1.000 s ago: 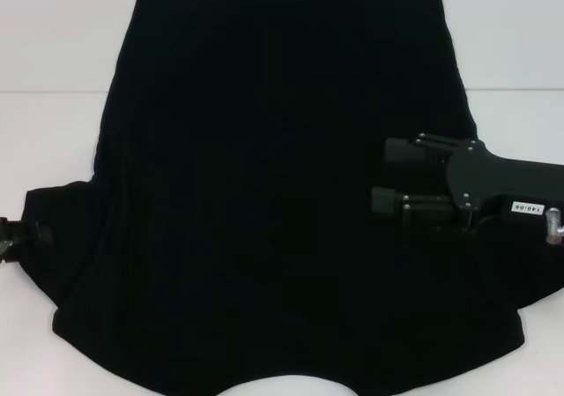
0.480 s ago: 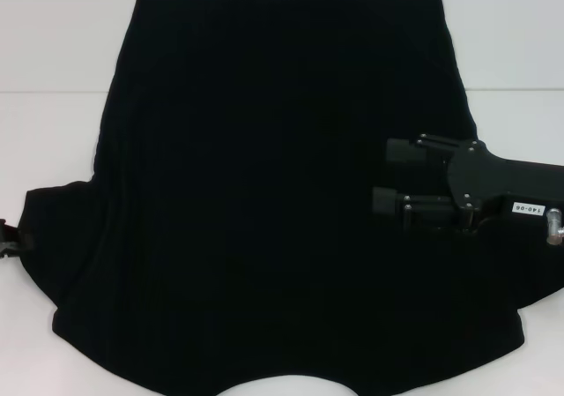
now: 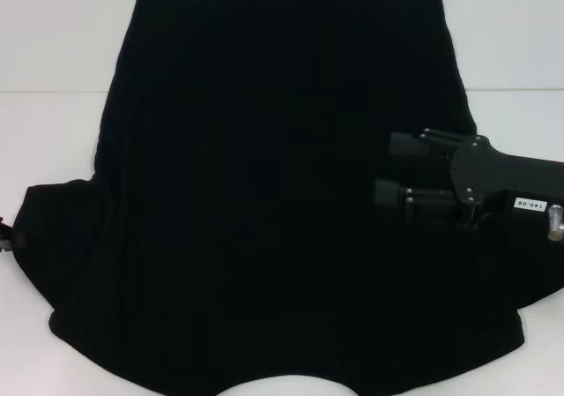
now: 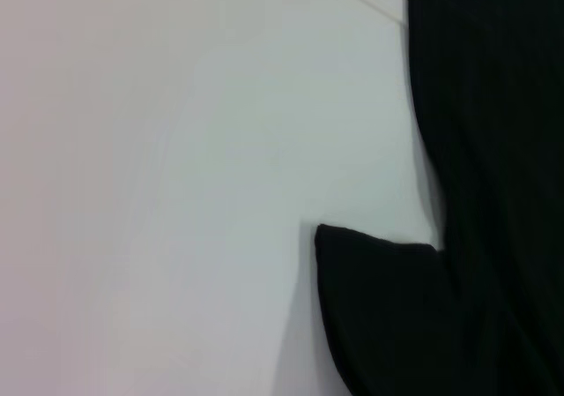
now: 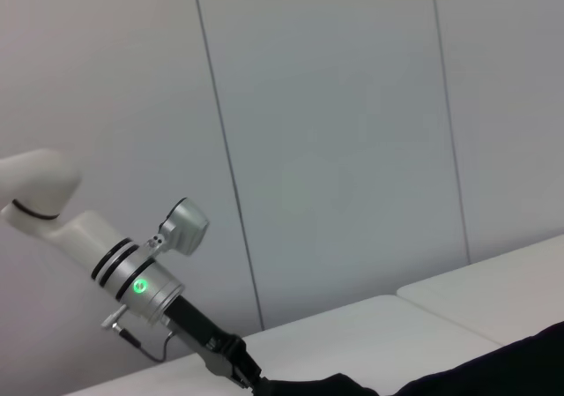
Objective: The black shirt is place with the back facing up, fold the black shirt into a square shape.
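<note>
Fingers [image 3: 394,168] spread apart over black shirt's [image 3: 264,193] right side.

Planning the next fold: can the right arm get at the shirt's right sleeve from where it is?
Probably yes. The right tool hangs open over the black shirt near its right side, and nothing lies between it and that sleeve. The left tool is barely visible at the opposite sleeve.
</note>
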`<state>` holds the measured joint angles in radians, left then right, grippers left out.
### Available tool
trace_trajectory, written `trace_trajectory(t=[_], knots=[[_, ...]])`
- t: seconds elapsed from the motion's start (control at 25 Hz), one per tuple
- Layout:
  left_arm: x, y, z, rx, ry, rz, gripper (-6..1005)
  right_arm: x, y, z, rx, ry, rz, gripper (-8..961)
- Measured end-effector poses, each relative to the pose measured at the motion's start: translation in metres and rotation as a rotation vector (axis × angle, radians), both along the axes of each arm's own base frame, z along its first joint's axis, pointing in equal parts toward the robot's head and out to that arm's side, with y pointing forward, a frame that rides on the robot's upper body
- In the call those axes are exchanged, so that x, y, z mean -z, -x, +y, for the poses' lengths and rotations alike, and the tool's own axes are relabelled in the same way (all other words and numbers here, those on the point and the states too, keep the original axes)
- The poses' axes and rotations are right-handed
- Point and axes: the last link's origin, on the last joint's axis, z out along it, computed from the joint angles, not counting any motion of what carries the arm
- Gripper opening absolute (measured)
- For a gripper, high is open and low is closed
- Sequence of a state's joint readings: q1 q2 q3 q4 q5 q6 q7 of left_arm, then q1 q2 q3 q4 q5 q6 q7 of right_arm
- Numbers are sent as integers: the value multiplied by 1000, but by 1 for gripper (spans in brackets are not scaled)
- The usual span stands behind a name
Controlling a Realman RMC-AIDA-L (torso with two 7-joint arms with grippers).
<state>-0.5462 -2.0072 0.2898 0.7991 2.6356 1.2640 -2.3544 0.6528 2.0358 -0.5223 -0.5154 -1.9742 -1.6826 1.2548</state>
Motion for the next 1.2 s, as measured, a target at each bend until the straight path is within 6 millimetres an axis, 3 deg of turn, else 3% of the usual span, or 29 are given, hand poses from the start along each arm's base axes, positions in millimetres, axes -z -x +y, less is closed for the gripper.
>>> trace_trajectory(t=[1.2], knots=[[-28,1,35,97,-115,236,41,16,0,-4,66,-10,81,835]])
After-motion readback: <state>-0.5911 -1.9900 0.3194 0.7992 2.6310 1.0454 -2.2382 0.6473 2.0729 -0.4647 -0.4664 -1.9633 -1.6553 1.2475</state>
